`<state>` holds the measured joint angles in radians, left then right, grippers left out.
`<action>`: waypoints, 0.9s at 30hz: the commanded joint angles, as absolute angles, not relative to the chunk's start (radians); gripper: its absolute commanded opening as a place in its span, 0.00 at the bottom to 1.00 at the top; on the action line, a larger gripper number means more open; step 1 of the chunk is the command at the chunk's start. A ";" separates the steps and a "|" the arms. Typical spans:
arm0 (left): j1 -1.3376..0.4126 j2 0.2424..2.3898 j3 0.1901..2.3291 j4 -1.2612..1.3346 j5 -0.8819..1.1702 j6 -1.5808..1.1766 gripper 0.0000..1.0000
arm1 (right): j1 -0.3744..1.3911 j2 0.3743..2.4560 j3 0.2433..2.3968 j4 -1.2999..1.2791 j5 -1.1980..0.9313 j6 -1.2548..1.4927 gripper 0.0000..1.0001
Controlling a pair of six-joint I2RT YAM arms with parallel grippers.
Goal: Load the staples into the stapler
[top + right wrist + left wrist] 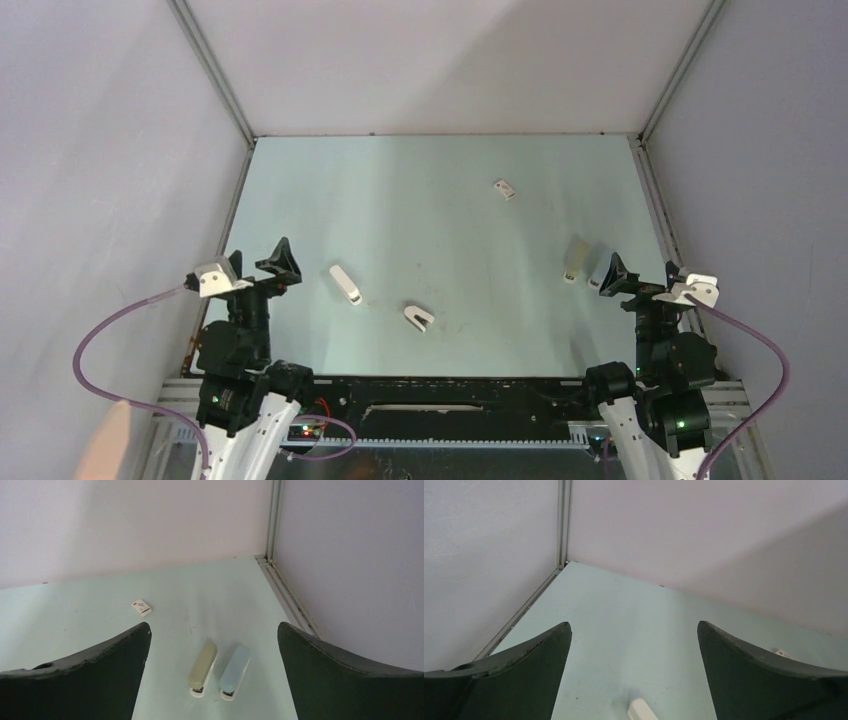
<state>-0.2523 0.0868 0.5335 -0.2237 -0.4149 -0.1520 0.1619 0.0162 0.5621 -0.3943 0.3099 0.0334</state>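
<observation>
The staples, a tiny white box with faint red print, lie at the back right of the pale green table. Four staplers are in view. A beige stapler and a pale blue stapler lie side by side just ahead of my right gripper, which is open and empty. A white stapler lies just right of my left gripper, also open and empty. Another white stapler lies nearer the middle front.
Grey walls close the table in at the left, back and right, with metal corner posts. A black rail runs along the front edge between the arm bases.
</observation>
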 commanded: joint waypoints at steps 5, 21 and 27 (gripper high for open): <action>-0.281 0.004 0.573 -0.258 -0.566 -0.204 1.00 | 0.157 0.071 0.610 -0.381 0.305 0.034 0.99; -0.450 -0.092 0.583 -0.310 -0.689 -0.197 1.00 | 0.156 0.823 0.910 -0.552 0.039 0.330 0.99; -0.496 -0.100 0.575 -0.302 -0.710 -0.178 1.00 | 0.137 1.066 0.995 -0.591 -0.177 0.473 1.00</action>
<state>-0.4698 0.0051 0.5541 -0.3122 -0.6754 -0.1841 0.1524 0.9710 0.9344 -0.5659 0.0383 0.3565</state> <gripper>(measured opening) 0.996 0.993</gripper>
